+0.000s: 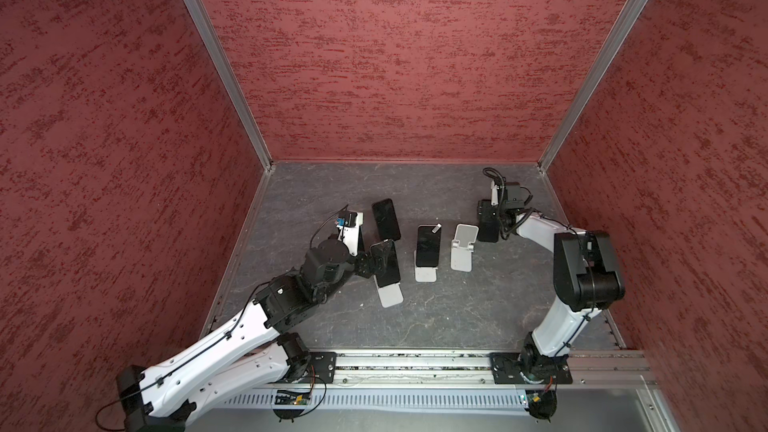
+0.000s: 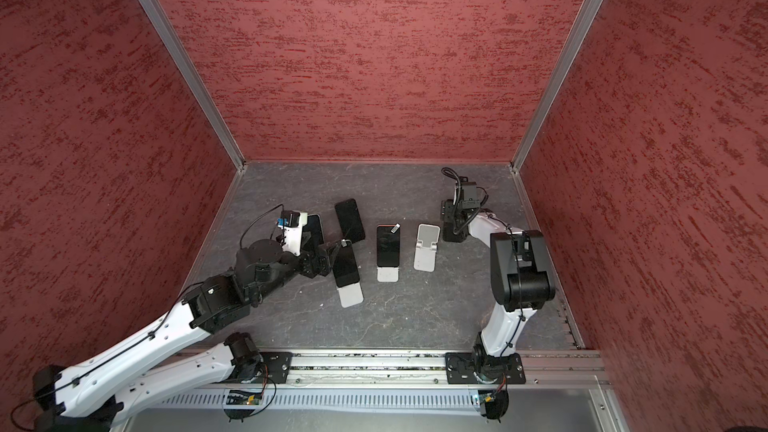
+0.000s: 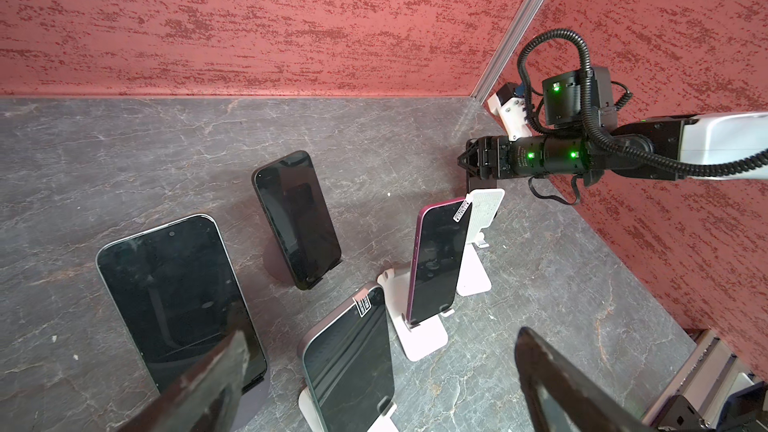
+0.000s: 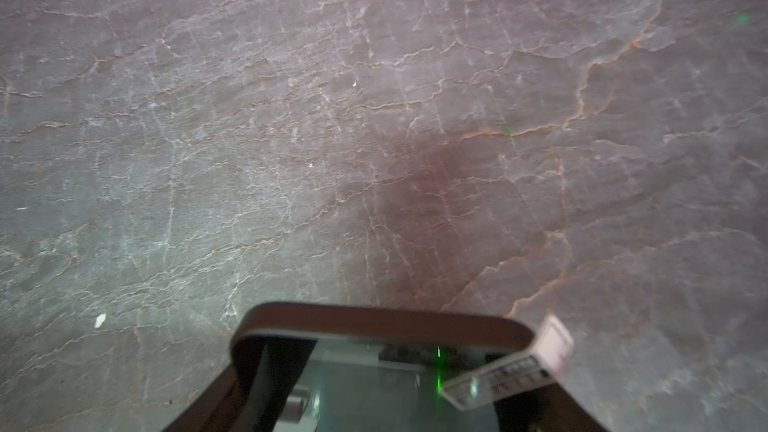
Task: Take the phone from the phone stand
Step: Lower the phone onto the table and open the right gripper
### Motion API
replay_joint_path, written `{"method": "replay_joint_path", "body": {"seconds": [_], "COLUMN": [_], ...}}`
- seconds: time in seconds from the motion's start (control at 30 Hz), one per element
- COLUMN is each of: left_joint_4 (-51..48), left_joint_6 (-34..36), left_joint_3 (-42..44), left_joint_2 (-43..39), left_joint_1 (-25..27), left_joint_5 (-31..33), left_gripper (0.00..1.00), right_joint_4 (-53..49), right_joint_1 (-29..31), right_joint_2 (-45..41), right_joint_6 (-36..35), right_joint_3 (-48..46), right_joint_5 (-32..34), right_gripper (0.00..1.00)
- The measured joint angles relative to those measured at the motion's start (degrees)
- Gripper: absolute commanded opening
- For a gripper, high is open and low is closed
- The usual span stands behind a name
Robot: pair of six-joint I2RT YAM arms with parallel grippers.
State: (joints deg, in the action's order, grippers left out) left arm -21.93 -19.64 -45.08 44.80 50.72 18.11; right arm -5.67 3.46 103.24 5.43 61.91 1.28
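Note:
My right gripper (image 1: 487, 224) is shut on a dark phone (image 4: 382, 322) with a white sticker at one corner, held just over the table at the back right. An empty white phone stand (image 1: 462, 248) stands just left of it. My left gripper (image 3: 380, 367) is open, its fingers (image 3: 208, 384) well above a silver-edged phone (image 3: 349, 361) that leans on a white stand (image 1: 391, 295). In both top views this gripper (image 2: 332, 259) is at that phone's upper left edge.
A pink-edged phone (image 3: 436, 261) leans on a white stand (image 1: 426, 273) at the middle. Two more black phones (image 3: 297, 218) (image 3: 174, 297) lean on dark stands at the back left. Red walls (image 1: 374, 56) close three sides, with a metal rail (image 1: 415, 363) in front.

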Motion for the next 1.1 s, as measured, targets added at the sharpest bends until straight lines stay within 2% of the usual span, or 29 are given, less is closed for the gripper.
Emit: {"method": "replay_joint_path", "body": {"seconds": [0.57, 1.1], "left_joint_4": [-0.9, -2.6], "left_joint_6": [0.0, 0.2], "left_joint_3": [0.0, 0.0], "left_joint_2": [-0.1, 0.5], "left_joint_1": [0.9, 1.1], "left_joint_5": [1.7, 3.4], "left_gripper": [1.0, 1.0], "right_joint_4": [-7.0, -7.8], "right_joint_1": [-1.0, -1.4], "right_joint_2": [10.5, 14.7], "right_joint_6": [-3.1, -4.3], "right_joint_3": [8.3, 14.1], "right_joint_5": [-4.7, -5.0], "right_gripper": [0.58, 0.63]}}
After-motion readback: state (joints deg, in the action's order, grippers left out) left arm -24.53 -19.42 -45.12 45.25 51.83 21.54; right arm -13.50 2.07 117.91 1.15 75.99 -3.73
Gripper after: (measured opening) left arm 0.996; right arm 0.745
